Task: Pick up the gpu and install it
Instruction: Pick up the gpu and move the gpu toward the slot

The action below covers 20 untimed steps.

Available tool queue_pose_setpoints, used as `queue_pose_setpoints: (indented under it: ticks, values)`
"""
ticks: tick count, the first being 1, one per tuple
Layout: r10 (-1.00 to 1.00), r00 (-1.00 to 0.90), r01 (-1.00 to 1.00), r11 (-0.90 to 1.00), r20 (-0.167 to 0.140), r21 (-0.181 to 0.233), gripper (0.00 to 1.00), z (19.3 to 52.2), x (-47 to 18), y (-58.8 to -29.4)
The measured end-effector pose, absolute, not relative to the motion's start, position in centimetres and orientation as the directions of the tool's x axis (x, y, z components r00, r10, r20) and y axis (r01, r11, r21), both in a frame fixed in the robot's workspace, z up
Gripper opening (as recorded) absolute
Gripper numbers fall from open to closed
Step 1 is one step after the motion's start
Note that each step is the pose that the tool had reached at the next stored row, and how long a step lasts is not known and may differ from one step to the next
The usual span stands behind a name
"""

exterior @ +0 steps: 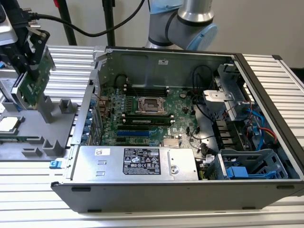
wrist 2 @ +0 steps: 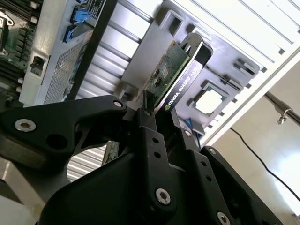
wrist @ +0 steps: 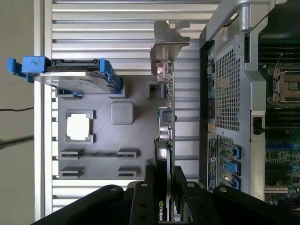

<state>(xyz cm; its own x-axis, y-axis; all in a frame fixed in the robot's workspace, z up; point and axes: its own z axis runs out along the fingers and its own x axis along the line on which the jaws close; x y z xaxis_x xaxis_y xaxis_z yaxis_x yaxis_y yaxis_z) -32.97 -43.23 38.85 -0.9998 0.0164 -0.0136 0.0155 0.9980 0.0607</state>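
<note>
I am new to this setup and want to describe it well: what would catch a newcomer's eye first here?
The open computer case takes the middle of the exterior view, its green motherboard bare inside. At that view's left, the gripper holds the gpu tilted above a grey parts tray.

I logged an open computer case on the slatted table. Inside the case sat the motherboard with a bare CPU socket. A silver power supply lay along the case wall nearest the exterior camera. Just beside the case, on the exterior view's left, a grey fixture tray carried a hard drive in a blue carrier and a loose CPU chip.
</note>
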Motion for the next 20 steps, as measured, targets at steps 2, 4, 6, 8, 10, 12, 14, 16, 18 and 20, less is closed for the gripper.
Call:
queue_pose_setpoints:
  ticks: [2,4,6,8,10,12,14,16,18,20]
  values:
    - [0.016,-1.0,0.016,0.998,-0.014,0.061,0.0,39.1,-33.0,-43.2]
    - [0.016,-1.0,0.016,0.998,-0.014,0.061,0.0,39.2,-33.0,-43.2]
    - [0.016,-1.0,0.016,0.998,-0.014,0.061,0.0,39.4,-33.0,-43.2]
    - [0.016,-1.0,0.016,0.998,-0.014,0.061,0.0,39.6,-33.0,-43.2]
    - [0.016,-1.0,0.015,0.998,-0.014,0.061,0.0,39.8,-33.0,-43.2]
    - [0.016,-1.0,0.016,0.998,-0.014,0.061,0.0,39.9,-33.0,-43.2]
    - [0.016,-1.0,0.016,0.998,-0.014,0.061,0.0,40.2,-33.0,-43.2]
    - [0.016,-1.0,0.016,0.998,-0.014,0.061,0.0,40.4,-33.0,-43.2]
    - [0.016,-1.0,0.016,0.998,-0.014,0.061,0.0,40.6,-33.0,-43.2]
    - [0.016,-1.0,0.015,0.998,-0.014,0.061,0.0,40.7,-33.0,-43.2]
